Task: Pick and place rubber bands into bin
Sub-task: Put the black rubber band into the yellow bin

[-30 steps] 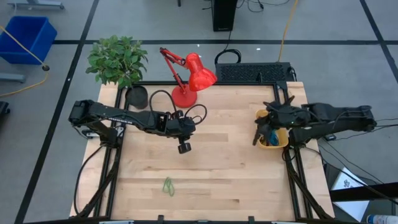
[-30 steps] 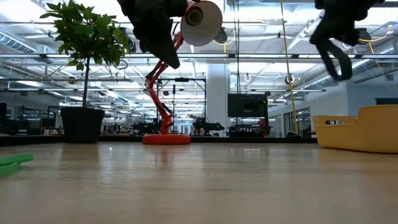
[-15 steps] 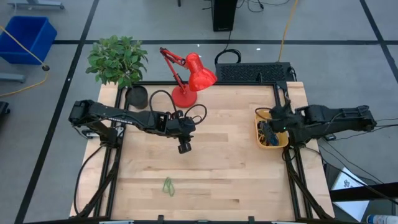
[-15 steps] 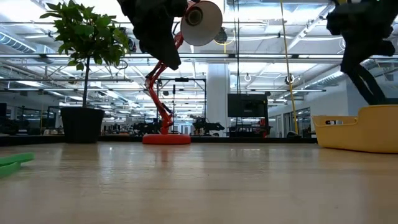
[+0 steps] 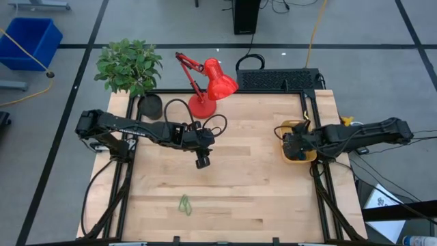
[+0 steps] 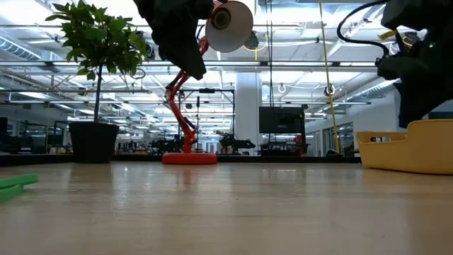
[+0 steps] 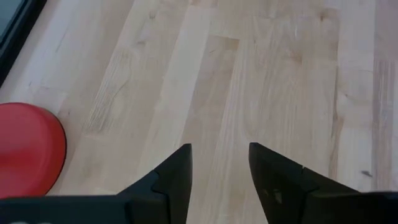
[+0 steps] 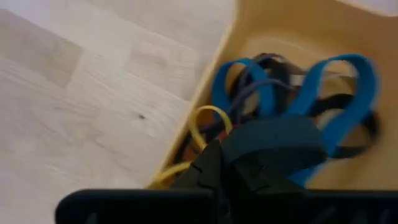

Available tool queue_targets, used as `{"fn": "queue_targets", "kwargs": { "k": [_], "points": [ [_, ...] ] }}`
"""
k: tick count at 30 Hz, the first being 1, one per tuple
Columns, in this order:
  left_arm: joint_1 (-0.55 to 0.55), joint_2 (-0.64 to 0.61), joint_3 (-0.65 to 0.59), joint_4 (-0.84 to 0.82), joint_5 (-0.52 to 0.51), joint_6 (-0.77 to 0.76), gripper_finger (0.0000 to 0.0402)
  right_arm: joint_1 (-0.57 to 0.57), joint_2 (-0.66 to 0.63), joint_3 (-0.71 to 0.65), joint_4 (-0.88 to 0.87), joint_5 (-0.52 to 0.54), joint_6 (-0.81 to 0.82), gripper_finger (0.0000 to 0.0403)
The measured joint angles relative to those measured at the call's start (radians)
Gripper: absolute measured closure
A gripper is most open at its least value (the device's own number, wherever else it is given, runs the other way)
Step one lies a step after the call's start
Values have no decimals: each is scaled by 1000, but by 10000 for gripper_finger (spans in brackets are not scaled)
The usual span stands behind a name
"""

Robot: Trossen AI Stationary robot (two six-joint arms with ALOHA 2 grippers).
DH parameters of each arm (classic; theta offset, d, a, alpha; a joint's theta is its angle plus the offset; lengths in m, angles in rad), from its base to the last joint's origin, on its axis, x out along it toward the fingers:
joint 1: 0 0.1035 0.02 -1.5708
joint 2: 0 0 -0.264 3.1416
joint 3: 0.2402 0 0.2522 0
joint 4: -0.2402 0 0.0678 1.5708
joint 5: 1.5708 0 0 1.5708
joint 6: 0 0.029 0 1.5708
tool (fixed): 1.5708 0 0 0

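Left hand [image 5: 202,162] is hovering with fingers parted and empty over mid-counter [image 5: 239,178], nearer the lone thin green rubber band [image 5: 184,203] lying toward the front edge, its length running front-to-back, while the closed right hand [image 5: 289,145] is dipping into the yellow-orange plastic bin [image 5: 295,127] holding the blue, black and yellow bands [image 8: 273,99].

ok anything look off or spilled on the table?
Nothing spilled or damaged. One green rubber band lies alone on the table near the front edge, far from the bin, where the other rubber bands are piled.
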Motion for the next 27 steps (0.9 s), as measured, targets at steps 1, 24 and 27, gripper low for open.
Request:
{"fn": "queue_targets", "kwargs": {
  "k": [1,24,27],
  "points": [
    [0,0,0,0,0,0,236,0,0,-9,23,-1,-2,394],
    [-2,0,0,0,1,-64,236,0,-11,-23,67,105,24,227],
    [-2,0,0,0,1,-102,236,-1,-29,-23,77,136,24,215]
  ]
}}
